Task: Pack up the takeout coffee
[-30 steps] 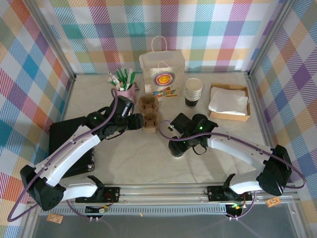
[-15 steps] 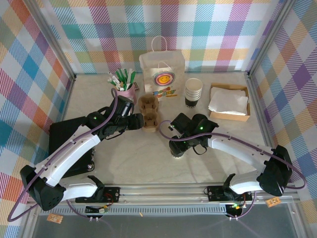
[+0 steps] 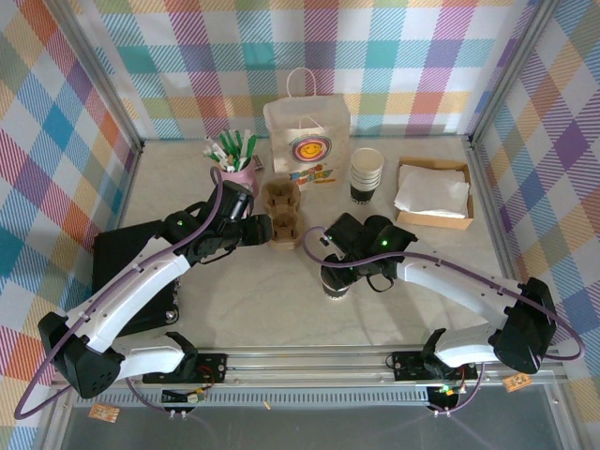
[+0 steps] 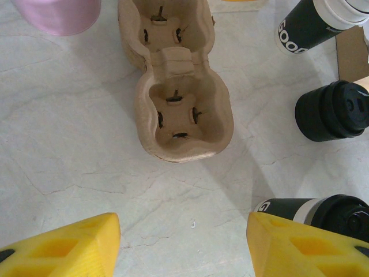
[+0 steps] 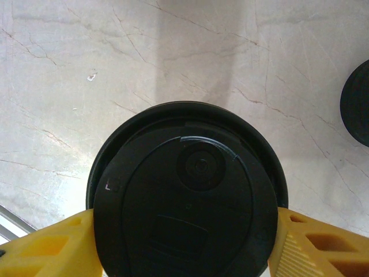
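Note:
A takeout coffee (image 5: pixel 187 199), a paper cup under a round black lid, stands between the yellow fingers (image 5: pixel 49 248) of my right gripper (image 5: pixel 185 245). Both fingers press on its sides. From above, that cup (image 3: pixel 334 291) sits just under the right gripper (image 3: pixel 337 279) in front of the middle of the table. A second lidded cup (image 4: pixel 331 109) stands right of the brown pulp cup carrier (image 4: pixel 176 104). The held cup (image 4: pixel 314 209) sits between the two finger pads. My left gripper (image 4: pixel 184 242) hangs open over bare table, just short of the carrier (image 3: pixel 281 211).
A white paper bag (image 3: pixel 307 141) with a smiley stands at the back. A stack of lidless cups (image 3: pixel 366 175) and a cardboard box of napkins (image 3: pixel 433 192) are to its right, a pink cup of pens (image 3: pixel 234 155) to its left. A black block (image 3: pixel 131 272) lies near left.
The right gripper's fingers have drawn in onto the lidded cup, and that arm has shifted a little. The left arm has stayed still.

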Available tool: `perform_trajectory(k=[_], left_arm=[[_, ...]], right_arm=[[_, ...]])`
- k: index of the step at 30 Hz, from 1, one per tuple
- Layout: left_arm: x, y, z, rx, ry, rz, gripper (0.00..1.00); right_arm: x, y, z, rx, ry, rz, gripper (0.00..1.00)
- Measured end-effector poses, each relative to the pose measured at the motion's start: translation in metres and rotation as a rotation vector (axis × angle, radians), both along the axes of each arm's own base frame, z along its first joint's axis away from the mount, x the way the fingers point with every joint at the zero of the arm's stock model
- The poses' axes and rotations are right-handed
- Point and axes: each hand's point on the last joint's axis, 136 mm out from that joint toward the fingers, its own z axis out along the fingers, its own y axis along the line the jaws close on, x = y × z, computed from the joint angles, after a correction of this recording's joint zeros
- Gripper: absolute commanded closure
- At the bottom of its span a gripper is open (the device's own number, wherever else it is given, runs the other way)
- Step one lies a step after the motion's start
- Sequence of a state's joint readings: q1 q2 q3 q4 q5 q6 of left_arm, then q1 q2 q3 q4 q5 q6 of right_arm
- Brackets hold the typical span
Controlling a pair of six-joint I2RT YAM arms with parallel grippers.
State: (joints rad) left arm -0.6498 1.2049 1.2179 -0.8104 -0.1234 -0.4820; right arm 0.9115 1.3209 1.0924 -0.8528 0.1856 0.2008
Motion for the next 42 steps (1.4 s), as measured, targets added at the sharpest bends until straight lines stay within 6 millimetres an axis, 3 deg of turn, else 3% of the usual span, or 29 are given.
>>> perform_trajectory(k=[10,42], left_arm=[[0.0,-0.0001,0.0,0.0,0.0,0.0,0.4],[-0.0001,-0.0001,-0.0001,0.0,0.001,0.0,0.4]], right_arm=[[-0.0023,-0.0011,-0.0091,-0.003,0.01,0.003,0.35],[-0.0045,0.0024,-0.0041,0.038,0.006,0.008,0.34]])
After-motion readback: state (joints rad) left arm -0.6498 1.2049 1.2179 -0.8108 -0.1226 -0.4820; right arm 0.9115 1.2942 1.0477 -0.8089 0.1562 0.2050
